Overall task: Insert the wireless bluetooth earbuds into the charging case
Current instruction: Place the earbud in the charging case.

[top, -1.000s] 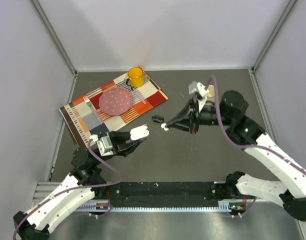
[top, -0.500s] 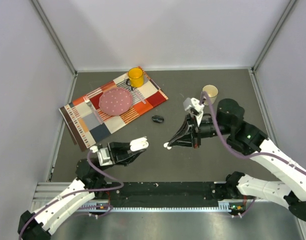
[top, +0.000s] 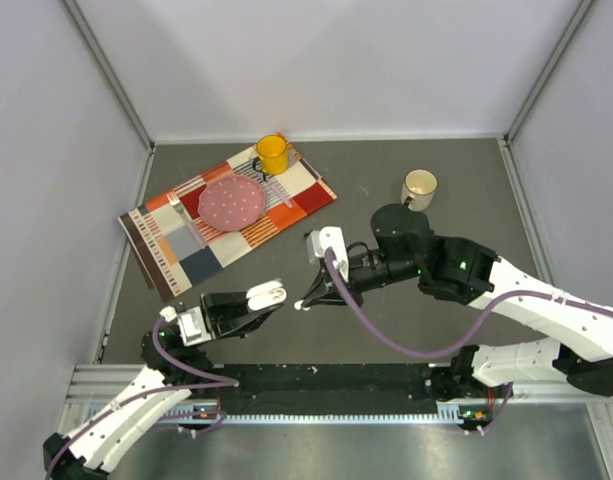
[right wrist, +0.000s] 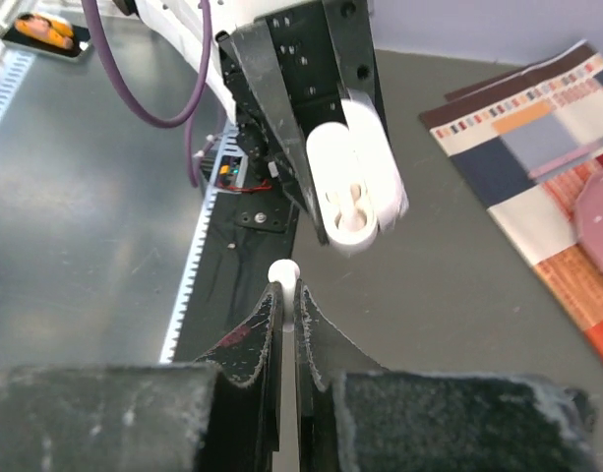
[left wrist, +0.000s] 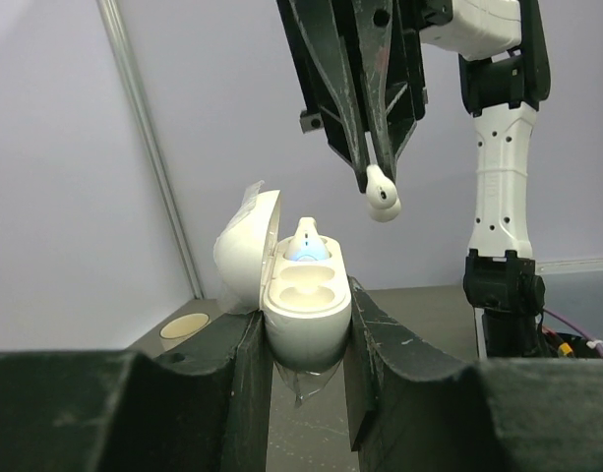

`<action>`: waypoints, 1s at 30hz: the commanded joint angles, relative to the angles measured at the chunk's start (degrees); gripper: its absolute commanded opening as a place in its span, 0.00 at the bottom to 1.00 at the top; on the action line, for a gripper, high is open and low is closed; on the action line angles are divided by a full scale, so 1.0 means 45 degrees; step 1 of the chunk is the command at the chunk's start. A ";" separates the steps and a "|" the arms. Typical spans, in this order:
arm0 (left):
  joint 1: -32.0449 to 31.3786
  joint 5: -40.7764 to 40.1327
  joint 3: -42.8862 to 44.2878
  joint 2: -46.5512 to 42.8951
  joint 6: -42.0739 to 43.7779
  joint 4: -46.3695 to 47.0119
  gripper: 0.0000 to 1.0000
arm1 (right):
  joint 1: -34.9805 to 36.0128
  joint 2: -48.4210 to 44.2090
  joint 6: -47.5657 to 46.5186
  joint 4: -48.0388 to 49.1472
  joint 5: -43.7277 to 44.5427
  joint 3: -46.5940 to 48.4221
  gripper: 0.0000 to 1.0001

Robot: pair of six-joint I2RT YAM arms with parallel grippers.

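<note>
A dark grey table [top: 386,330] sits boxed in by pale walls [top: 336,60]. A white earbud [left wrist: 382,197] hangs from the tips of the right gripper [top: 304,302], whose fingers are pressed tight on it. In the top view it hovers just off the charging case [left wrist: 303,305], at the case's 3 o'clock, not touching. The case has its lid swung open and is clamped between the fingers of the left gripper [left wrist: 301,339]. Another white bud [left wrist: 307,239] is seated in its back socket. At 11 o'clock lies a patchwork placemat [top: 216,255] carrying a pink plate [top: 231,202] and a yellow mug [top: 272,153]. A cream cup [top: 419,186] stands at 2 o'clock.
</note>
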 commanded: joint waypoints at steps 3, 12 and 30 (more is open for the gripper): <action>-0.0055 -0.0331 -0.1885 -0.0469 -0.0199 -0.1815 0.00 | 0.1249 0.1022 -0.3365 -0.0927 0.2798 0.1410 0.00; -0.0055 -0.0156 -0.2021 0.0272 -0.0082 -0.2189 0.00 | 0.1290 0.1139 -0.4462 -0.0947 0.2022 0.1175 0.00; -0.0055 0.0352 -0.1651 0.2442 0.0133 -0.1465 0.00 | 0.0688 0.1840 -0.5678 -0.1083 0.1364 0.1544 0.00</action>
